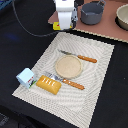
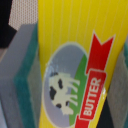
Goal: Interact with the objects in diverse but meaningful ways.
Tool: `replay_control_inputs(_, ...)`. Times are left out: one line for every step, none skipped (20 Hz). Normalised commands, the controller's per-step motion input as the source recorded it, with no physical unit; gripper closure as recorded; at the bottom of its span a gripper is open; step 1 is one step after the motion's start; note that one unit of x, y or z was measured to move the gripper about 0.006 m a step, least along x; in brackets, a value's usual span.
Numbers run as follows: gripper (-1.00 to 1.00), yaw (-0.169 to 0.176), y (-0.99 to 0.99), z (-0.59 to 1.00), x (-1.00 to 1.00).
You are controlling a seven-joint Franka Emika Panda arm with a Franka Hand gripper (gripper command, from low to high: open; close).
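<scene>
A yellow box with a red "BUTTER" label and a cow picture fills the wrist view, clamped between two grey, green-edged pads. In the exterior view my gripper hangs at the far edge of the striped mat, shut on that yellow box and holding it above the surface. A golden-brown bread loaf lies on the mat's near left corner. Just left of the loaf stands a pale blue-and-white milk carton.
A tan plate sits mid-mat, with orange-handled cutlery behind it and in front of it. A grey pot and a second vessel stand on the brown board at the back.
</scene>
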Motion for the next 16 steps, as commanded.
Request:
replay_control_inputs(1.00,0.000,0.00,-0.26,0.12)
replay_control_inputs(1.00,0.000,0.00,-0.27,0.11)
replay_control_inputs(1.00,0.000,0.00,-0.27,0.10)
replay_control_inputs(1.00,0.000,0.00,-0.28,0.08)
replay_control_inputs(1.00,0.000,0.00,-0.29,0.08)
replay_control_inputs(1.00,0.000,0.00,-0.30,0.08)
replay_control_inputs(1.00,0.000,0.00,-0.30,0.07)
replay_control_inputs(1.00,0.000,0.00,-0.29,0.07)
replay_control_inputs(1.00,0.000,0.00,-0.29,0.08)
replay_control_inputs(1.00,0.000,0.00,-0.29,0.06)
replay_control_inputs(1.00,0.000,0.00,-0.29,0.07)
replay_control_inputs(1.00,0.000,0.00,-0.30,0.04)
replay_control_inputs(1.00,0.000,0.00,-0.30,0.04)
replay_control_inputs(1.00,0.000,0.00,-0.31,0.04)
replay_control_inputs(1.00,0.000,0.00,-0.30,0.04)
replay_control_inputs(1.00,0.000,0.00,-0.31,0.03)
